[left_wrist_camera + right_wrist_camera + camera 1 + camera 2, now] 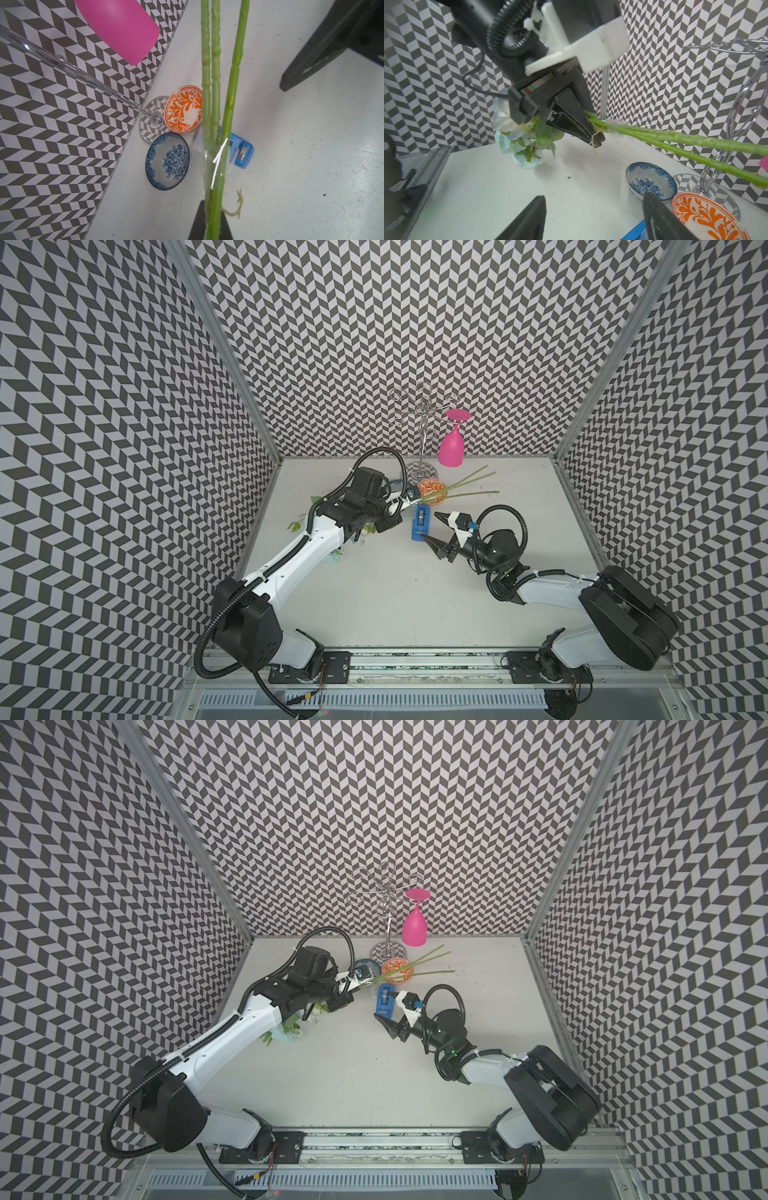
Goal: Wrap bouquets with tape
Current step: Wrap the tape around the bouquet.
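There is one bunch of flowers [643, 133] with three long green stems. There is one blue tape box [420, 524]. There are two bowls, one pink glass, one wire rack and two arms.

The left arm [299, 556] reaches far over the table [395, 593] toward the back wall. The left gripper [592, 133] is pinched tight on the stems and holds them up in the air. The pale blue blooms hang under that arm. The stems stick out to the right, over the orange bowl [184, 109]. A bit of clear tape [614, 128] shows on the stems just past the fingers.

The tape box lies flat in the middle of the table. The right arm [552, 593] is bent low and points left. The right gripper [430, 526] is spread wide with nothing in it, right beside the tape box.

The blue bowl [168, 161] sits next to the orange bowl. Just behind them stands the wire rack [423, 423]. The pink glass [451, 448] hangs on it upside down.
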`<state>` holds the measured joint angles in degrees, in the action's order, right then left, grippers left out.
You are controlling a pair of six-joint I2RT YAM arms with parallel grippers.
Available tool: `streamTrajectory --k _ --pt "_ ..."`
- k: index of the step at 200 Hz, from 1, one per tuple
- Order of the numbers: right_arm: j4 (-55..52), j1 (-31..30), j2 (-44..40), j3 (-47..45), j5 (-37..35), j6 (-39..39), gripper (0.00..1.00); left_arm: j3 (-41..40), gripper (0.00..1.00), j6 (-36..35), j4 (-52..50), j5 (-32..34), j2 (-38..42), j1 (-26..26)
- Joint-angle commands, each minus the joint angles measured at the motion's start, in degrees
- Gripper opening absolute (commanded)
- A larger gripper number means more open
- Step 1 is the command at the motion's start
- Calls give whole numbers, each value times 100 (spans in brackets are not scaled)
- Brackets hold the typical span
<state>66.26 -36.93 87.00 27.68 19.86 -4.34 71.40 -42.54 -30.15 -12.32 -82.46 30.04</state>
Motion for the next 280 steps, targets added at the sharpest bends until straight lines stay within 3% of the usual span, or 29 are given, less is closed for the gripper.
streamTrajectory --k 1,92,118,161,186,237,280 --pt "1490 4 550 276 -299 90 74 247 0 -2 -9 -93 -14 54" --pt "1001 77 1677 1345 261 80 69 285 0 20 27 -185 16 55" --pt "882 89 1725 1414 677 137 57 291 0 44 71 -163 19 54" --pt "751 97 1639 1339 839 133 31 283 0 68 97 -131 30 46" --pt "704 98 1485 1272 984 183 20 261 0 80 125 -92 19 37" --pt "543 98 1155 1123 1214 245 15 217 0 97 184 -38 28 2" --pt "317 98 827 1073 1840 282 14 243 0 117 134 26 -24 -1"
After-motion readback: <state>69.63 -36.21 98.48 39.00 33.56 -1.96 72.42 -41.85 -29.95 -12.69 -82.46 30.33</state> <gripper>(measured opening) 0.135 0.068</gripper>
